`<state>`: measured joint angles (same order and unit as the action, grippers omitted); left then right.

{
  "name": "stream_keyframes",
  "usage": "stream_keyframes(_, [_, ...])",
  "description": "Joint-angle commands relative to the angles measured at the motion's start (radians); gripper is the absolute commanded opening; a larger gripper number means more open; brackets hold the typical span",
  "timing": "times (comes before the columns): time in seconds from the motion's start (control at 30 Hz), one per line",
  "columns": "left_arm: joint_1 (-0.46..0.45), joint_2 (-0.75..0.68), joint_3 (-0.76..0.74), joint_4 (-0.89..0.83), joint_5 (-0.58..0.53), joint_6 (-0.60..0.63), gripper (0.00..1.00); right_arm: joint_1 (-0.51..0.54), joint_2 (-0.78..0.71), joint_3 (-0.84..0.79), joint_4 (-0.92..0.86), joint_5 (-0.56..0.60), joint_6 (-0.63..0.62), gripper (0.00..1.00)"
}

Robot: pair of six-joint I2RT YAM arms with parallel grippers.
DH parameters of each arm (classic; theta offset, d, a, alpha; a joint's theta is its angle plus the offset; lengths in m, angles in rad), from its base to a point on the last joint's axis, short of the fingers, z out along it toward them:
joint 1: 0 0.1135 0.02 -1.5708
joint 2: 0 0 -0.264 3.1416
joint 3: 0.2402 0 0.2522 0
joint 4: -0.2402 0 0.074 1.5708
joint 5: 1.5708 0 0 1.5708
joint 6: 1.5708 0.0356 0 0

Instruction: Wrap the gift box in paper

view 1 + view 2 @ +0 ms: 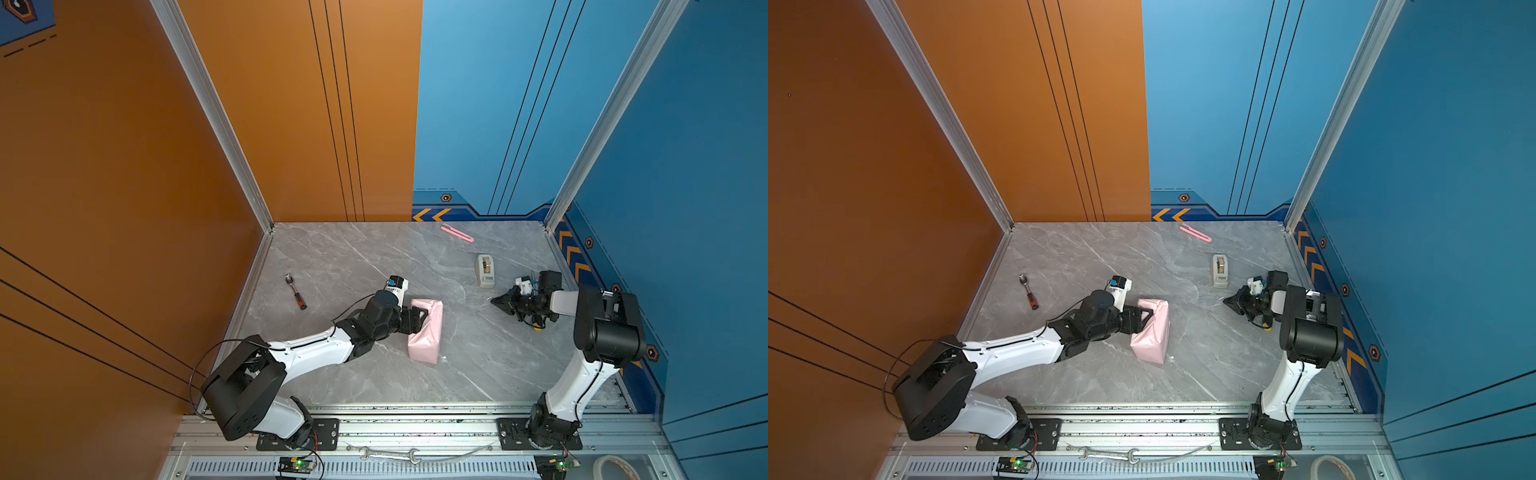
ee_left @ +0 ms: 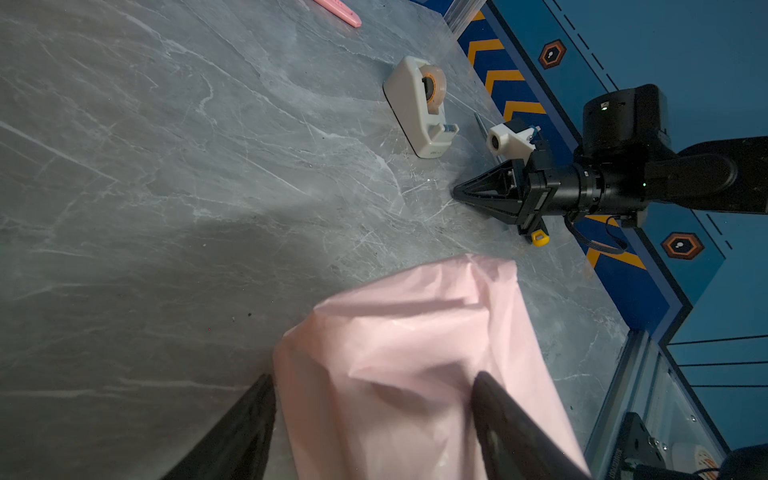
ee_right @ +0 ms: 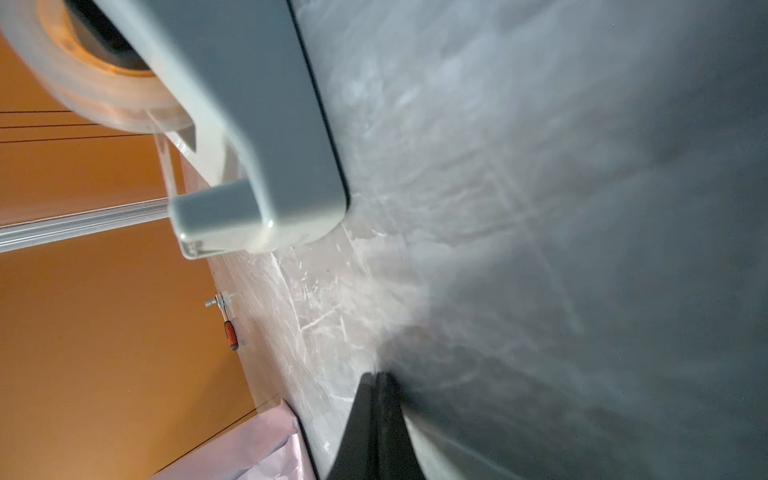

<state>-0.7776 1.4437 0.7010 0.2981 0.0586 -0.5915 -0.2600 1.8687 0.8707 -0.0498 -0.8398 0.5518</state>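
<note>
The paper point(image 1: 424, 332) sits near the middle of the grey marble table point(image 1: 353, 257) as a creased, pale pink parcel; the gift box under it is fully covered. The left gripper point(image 1: 420, 315) is at the parcel's far end with its jaws spread wide, one finger point(image 2: 257, 415) along the paper's edge and the other on the paper. The right gripper point(image 1: 494, 301) has its jaws pressed together and empty, low over the table toward the right edge. It is just beside the tape dispenser point(image 1: 486, 271) and well apart from the parcel.
</note>
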Motion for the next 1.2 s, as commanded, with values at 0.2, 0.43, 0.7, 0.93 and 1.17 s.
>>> stream_keyframes(0.2, [0.001,0.027,-0.043,-0.203,-0.081,0.036,0.75,0.039,-0.068,-0.051,-0.036,-0.048,0.005,0.00])
stream_keyframes(0.43, [0.002,0.021,-0.040,-0.208,-0.085,0.047,0.75,0.020,-0.306,-0.027,-0.224,-0.049,-0.097,0.00])
stream_keyframes(0.7, [0.003,0.024,-0.037,-0.202,-0.081,0.048,0.75,0.062,-0.394,0.026,-0.321,-0.151,-0.122,0.00])
stream_keyframes(0.93, [0.005,0.034,-0.034,-0.200,-0.072,0.054,0.75,0.263,-0.532,0.149,-0.660,-0.179,-0.402,0.00])
stream_keyframes(1.17, [0.006,0.033,-0.029,-0.198,-0.069,0.061,0.74,0.489,-0.545,0.258,-0.852,-0.128,-0.523,0.00])
